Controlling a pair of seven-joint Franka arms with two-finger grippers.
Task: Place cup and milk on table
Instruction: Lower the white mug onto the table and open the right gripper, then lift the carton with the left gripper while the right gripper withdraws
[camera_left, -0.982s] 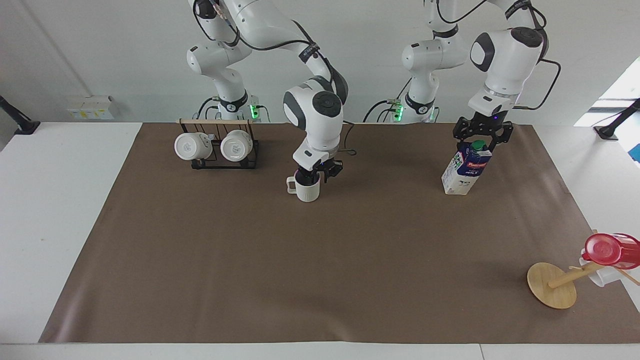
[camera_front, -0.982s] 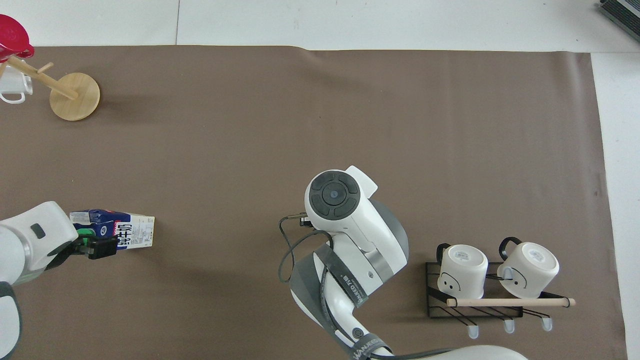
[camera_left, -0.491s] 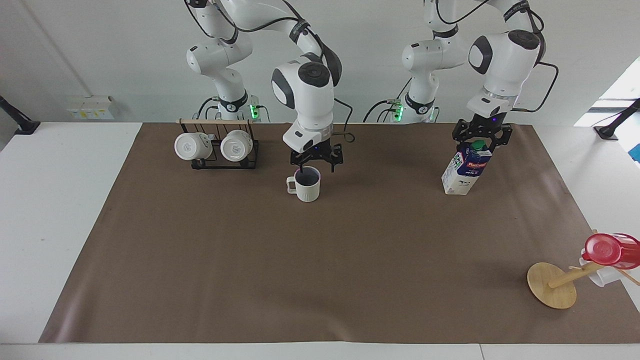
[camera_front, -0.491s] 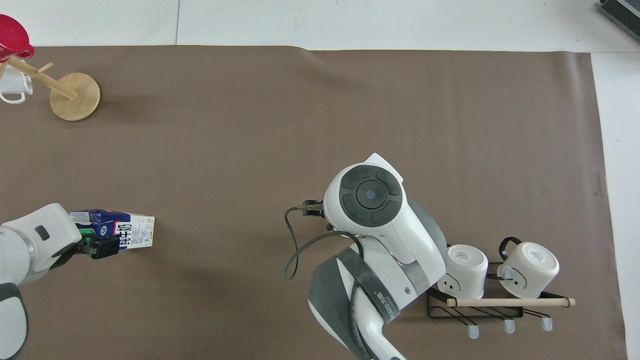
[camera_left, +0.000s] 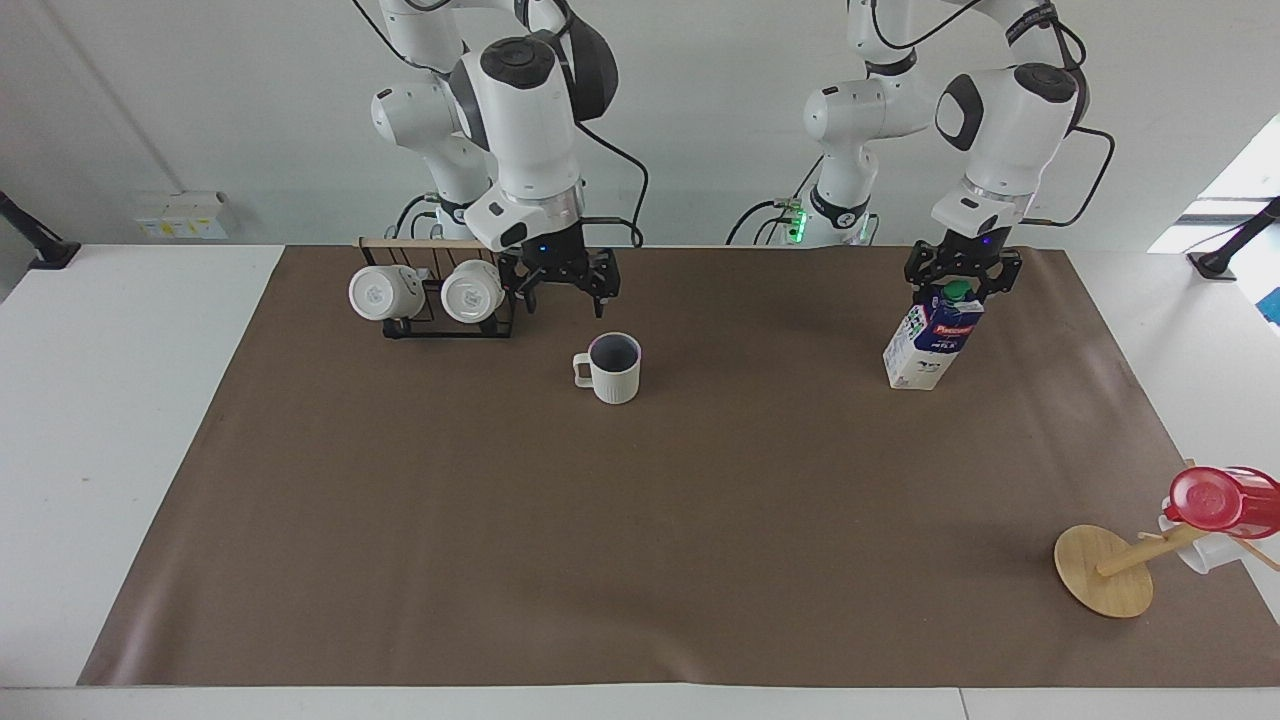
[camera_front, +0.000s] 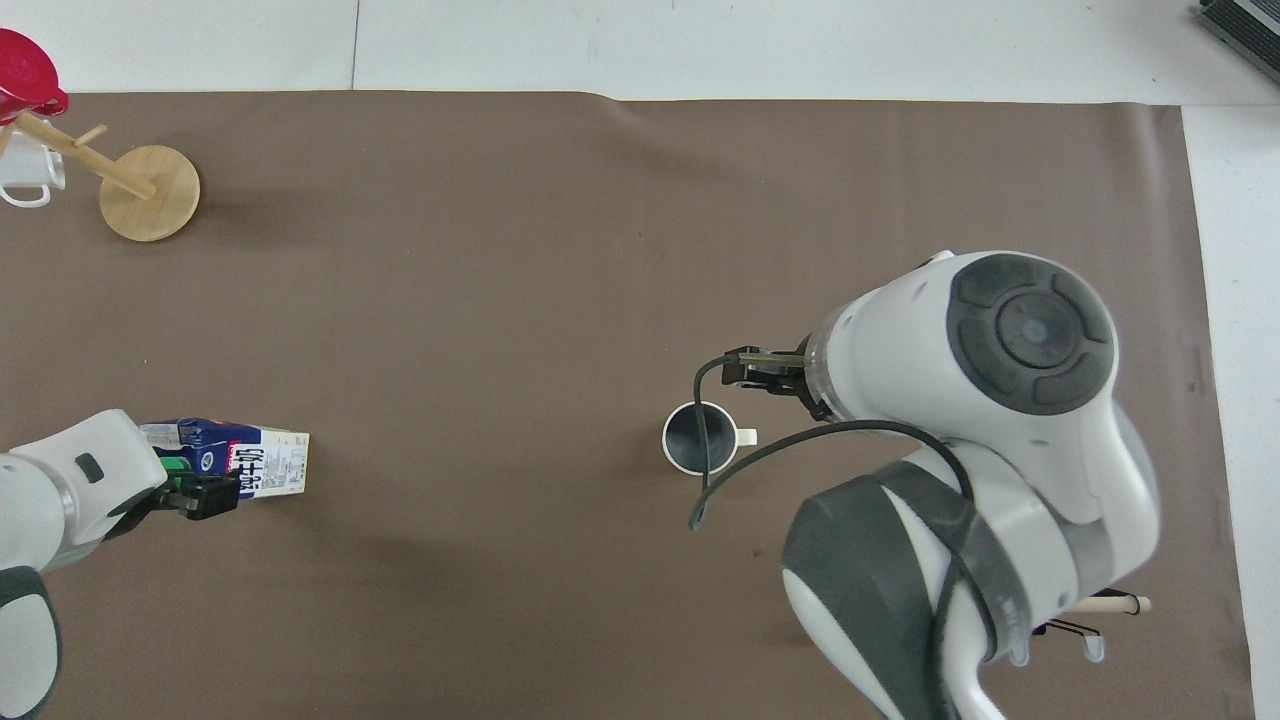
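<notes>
The cup (camera_left: 613, 368), a cream ribbed mug, stands upright on the brown sheet of the table (camera_left: 640, 540), its handle toward the right arm's end; it also shows in the overhead view (camera_front: 698, 437). My right gripper (camera_left: 562, 288) is open and empty, raised over the sheet beside the mug rack, clear of the cup. The milk (camera_left: 930, 342) stands upright on the sheet toward the left arm's end, and shows in the overhead view (camera_front: 250, 460). My left gripper (camera_left: 962, 275) is at the carton's green-capped top.
A black wire rack (camera_left: 435, 300) with two glossy white mugs stands near the right arm's base. A wooden mug tree (camera_left: 1105, 570) with a red plastic cup (camera_left: 1220, 497) stands far from the robots at the left arm's end.
My right gripper let go of the cup, rose and drew back toward the rack. The cup stays standing where it was. The left gripper and the milk have barely moved.
</notes>
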